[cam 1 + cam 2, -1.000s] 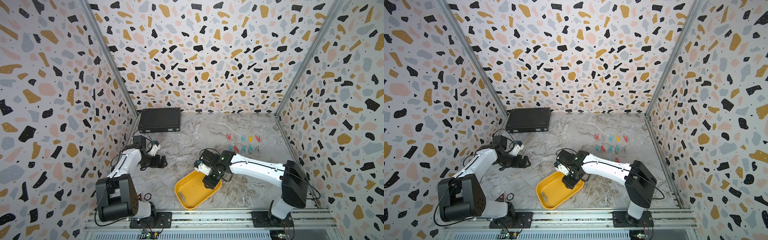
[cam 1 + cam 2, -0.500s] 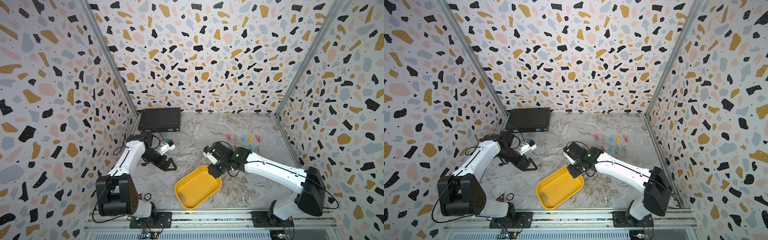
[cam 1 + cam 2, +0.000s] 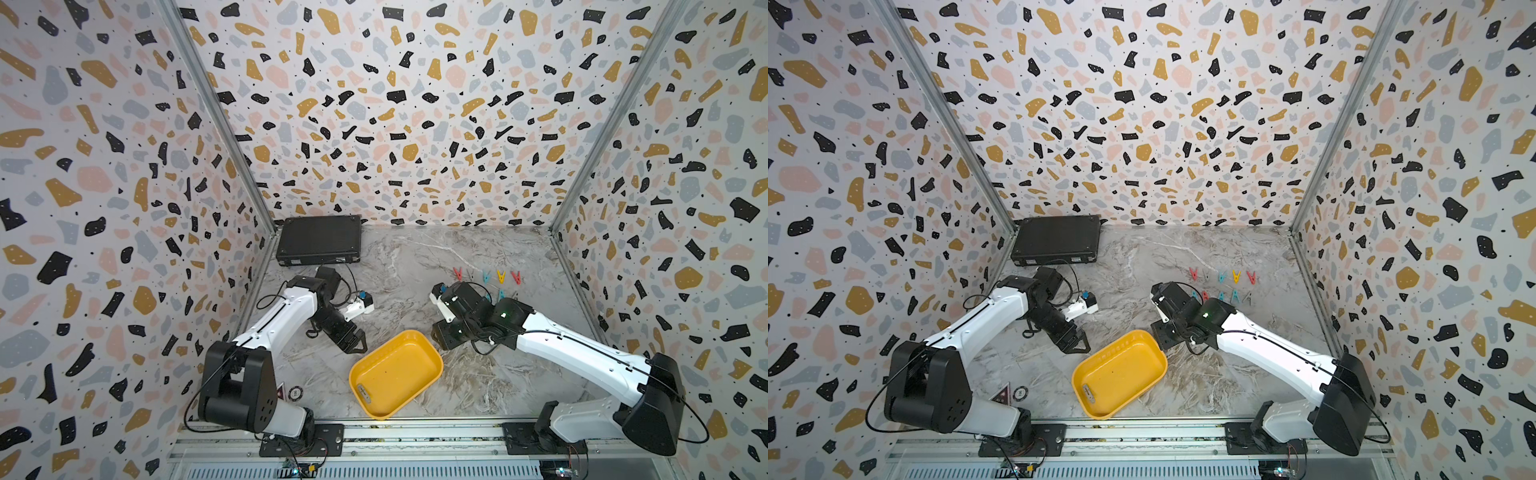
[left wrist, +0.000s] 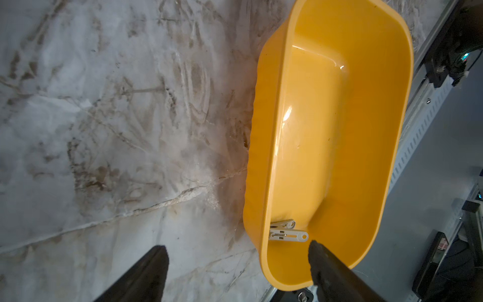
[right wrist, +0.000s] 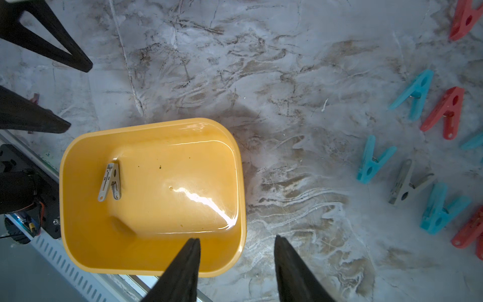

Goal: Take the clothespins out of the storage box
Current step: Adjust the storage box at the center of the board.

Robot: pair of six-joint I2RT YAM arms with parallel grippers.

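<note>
The yellow storage box [image 3: 409,359] [image 3: 1129,357] lies near the front of the marble table. One pale grey clothespin [image 3: 363,392] [image 3: 1089,394] [image 4: 287,232] [image 5: 110,181] lies inside it, near its front corner. Several clothespins [image 3: 500,276] [image 3: 1221,296] [image 5: 372,159] in red, teal, yellow and grey lie in two rows on the table at the back right. My left gripper [image 3: 356,348] [image 4: 237,251] hovers open just left of the box's far-left side. My right gripper [image 3: 441,337] [image 5: 236,240] is open at the box's far-right corner, one finger over the inside, one outside.
A flat black case [image 3: 319,240] [image 3: 1057,239] lies in the back left corner. The metal rail [image 3: 415,432] runs along the front edge right in front of the box. Patterned walls close the table on three sides.
My left arm has swung from the left side toward the box, its jaws narrowing a little. My right gripper has pulled back out of the box to its far-right corner.
</note>
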